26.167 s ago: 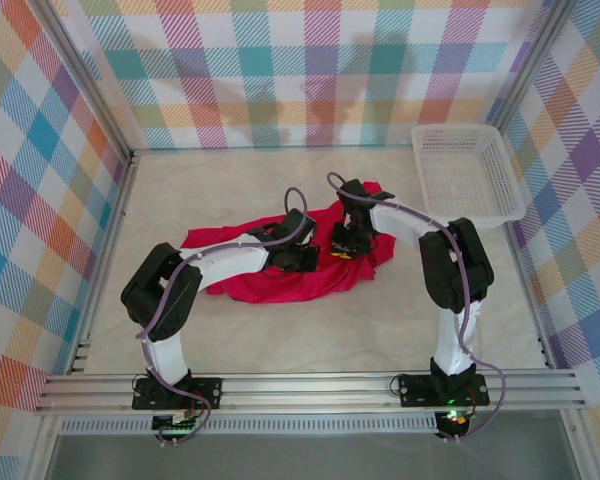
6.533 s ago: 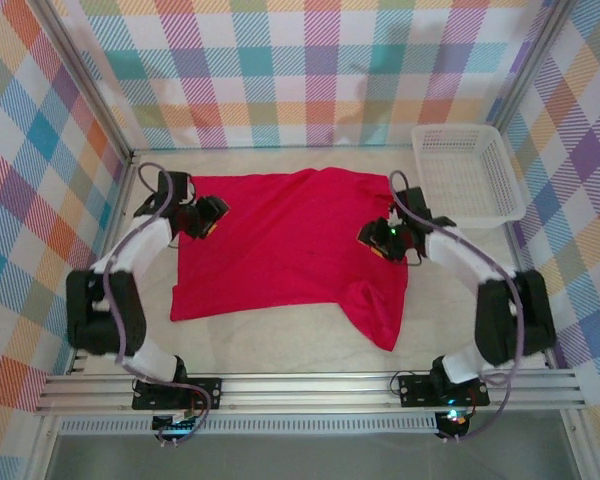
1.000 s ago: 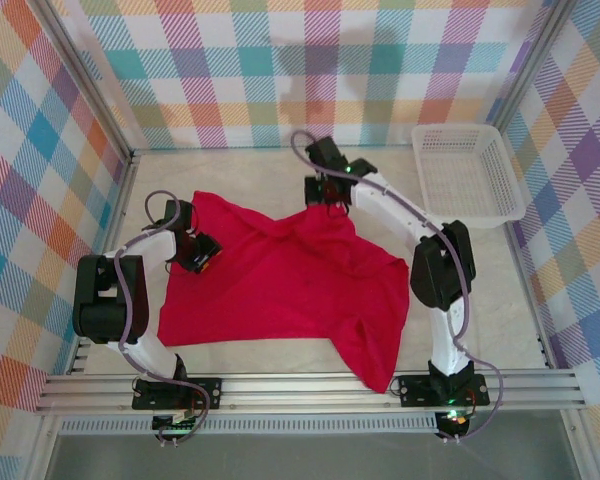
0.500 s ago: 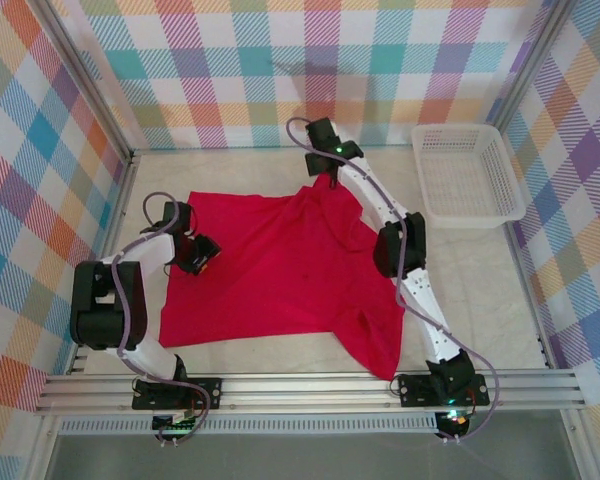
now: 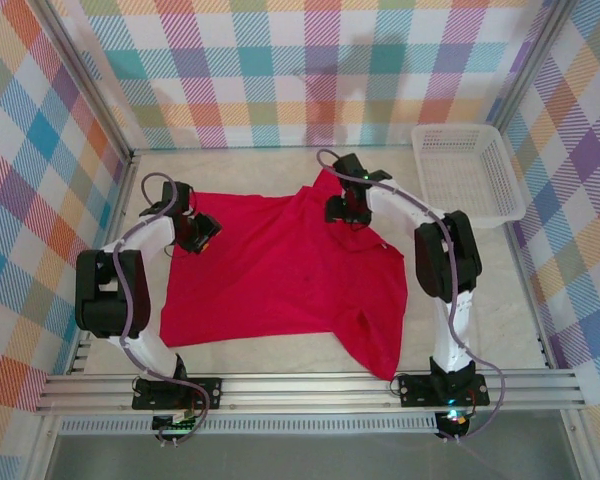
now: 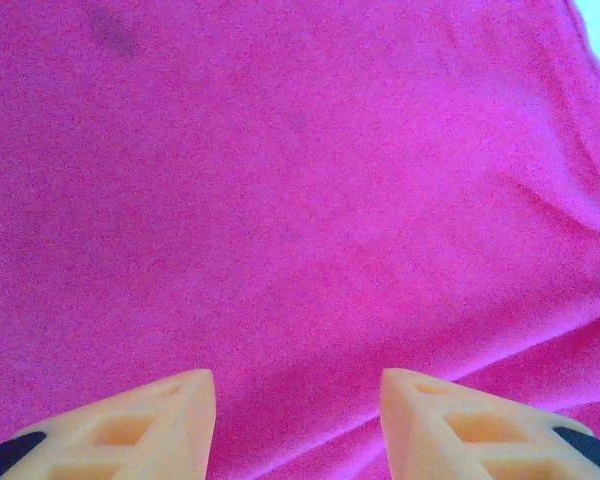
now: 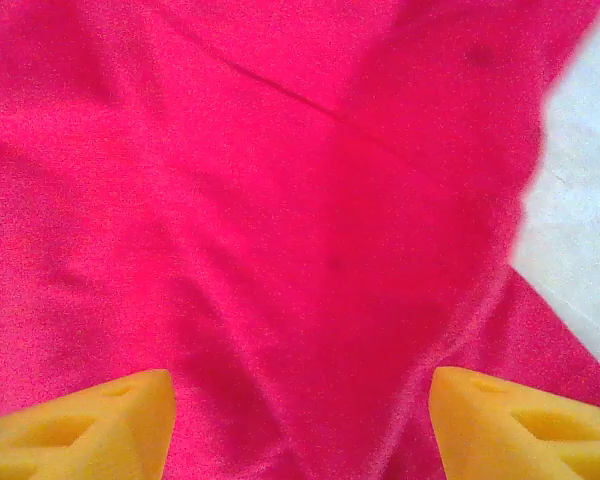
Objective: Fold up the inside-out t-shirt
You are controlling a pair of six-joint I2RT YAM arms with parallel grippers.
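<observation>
The inside-out t-shirt [image 5: 275, 270] is bright red and lies spread out on the pale table [image 5: 480, 280], with one flap trailing toward the near right. My left gripper [image 5: 200, 233] hovers over the shirt's far left corner; in the left wrist view its orange fingertips [image 6: 185, 405] stand apart, and the left gripper [image 6: 298, 405] is open with wrinkled cloth [image 6: 300, 200] below. My right gripper [image 5: 344, 210] is above the shirt's far right part. It is open [image 7: 300, 420], and red cloth [image 7: 280, 200] lies flat under its yellow fingertips [image 7: 485, 415].
A white mesh basket [image 5: 467, 175] stands at the far right corner. Checked walls close in the back and both sides. Bare table [image 7: 580, 200] shows just right of the shirt's edge under the right gripper, and more lies along the near edge [image 5: 280, 360].
My right gripper let go of the shirt's far edge and moved nearer, over the cloth. The raised fold dropped flat. The left gripper shifted slightly toward the back.
</observation>
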